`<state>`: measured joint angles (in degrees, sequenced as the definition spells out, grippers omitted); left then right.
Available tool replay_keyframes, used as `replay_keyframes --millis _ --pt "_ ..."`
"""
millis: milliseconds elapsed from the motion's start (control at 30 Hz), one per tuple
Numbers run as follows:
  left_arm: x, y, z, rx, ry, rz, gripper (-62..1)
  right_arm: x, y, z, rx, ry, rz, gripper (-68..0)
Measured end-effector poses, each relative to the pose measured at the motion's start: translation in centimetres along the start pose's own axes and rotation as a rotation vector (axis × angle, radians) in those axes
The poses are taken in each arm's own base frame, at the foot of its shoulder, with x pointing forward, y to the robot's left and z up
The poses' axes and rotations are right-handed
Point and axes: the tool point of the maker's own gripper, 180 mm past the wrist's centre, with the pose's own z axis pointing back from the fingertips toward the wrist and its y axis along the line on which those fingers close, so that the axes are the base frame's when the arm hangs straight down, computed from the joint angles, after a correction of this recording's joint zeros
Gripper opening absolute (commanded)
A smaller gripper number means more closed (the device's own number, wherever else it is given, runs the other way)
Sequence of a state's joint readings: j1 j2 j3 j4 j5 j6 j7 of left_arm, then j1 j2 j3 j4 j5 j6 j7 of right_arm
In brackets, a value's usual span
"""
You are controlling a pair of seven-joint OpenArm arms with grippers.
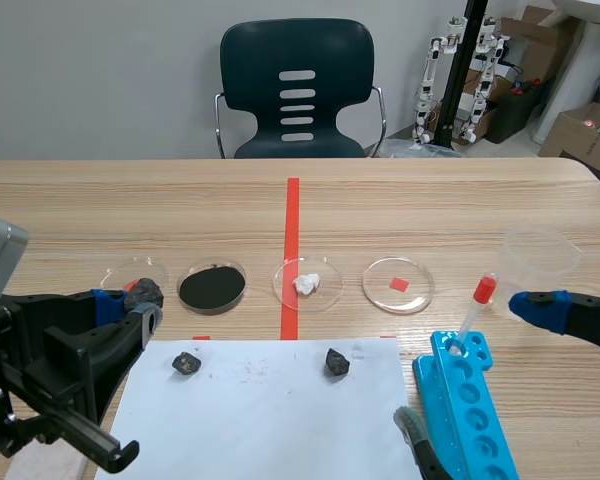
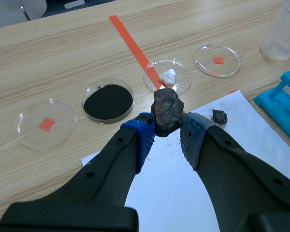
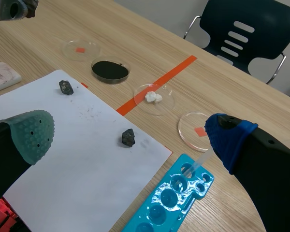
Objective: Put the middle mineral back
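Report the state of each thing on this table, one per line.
left claw: shut on the large mineral
right claw: open, empty
left small mineral: lying on the white paper
right small mineral: lying on the paper
far-left dish: no sample
powder dish: holds black powder
middle dish: holds a white lump
far-right dish: no sample
plastic cup: upright, empty
dropper: standing in the blue rack

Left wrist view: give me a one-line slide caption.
Left end effector shut on a dark mineral, with white paper and a dish of black powder seen past it.

Three minerals (image 1: 337,362), four dishes (image 1: 380,292)
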<state>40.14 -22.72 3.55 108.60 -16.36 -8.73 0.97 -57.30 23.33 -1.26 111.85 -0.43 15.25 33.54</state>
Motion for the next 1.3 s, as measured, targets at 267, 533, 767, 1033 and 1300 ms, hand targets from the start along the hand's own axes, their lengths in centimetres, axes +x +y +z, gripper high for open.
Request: replay_keyframes --millis 267,533,767,1033,1300 --pt "0.0 0.0 0.0 0.0 0.0 0.0 -47.9 0.0 0.0 0.0 0.0 0.0 0.0 0.4" --pt "-0.08 0.0 0.0 0.0 0.004 0.0 -47.9 0.0 0.0 0.0 0.0 0.0 0.0 0.4" --pt "-0.58 0.01 0.0 0.0 0.032 -0.009 -47.9 0.0 0.0 0.0 0.0 0.0 0.0 0.4" --pt "-0.66 0.0 0.01 0.0 0.036 -0.024 -47.9 0.0 0.0 0.0 0.0 0.0 0.0 0.4" --pt "-0.72 0.07 -0.03 0.002 0.042 -0.024 -47.9 0.0 0.0 0.0 0.0 0.0 0.0 0.4"
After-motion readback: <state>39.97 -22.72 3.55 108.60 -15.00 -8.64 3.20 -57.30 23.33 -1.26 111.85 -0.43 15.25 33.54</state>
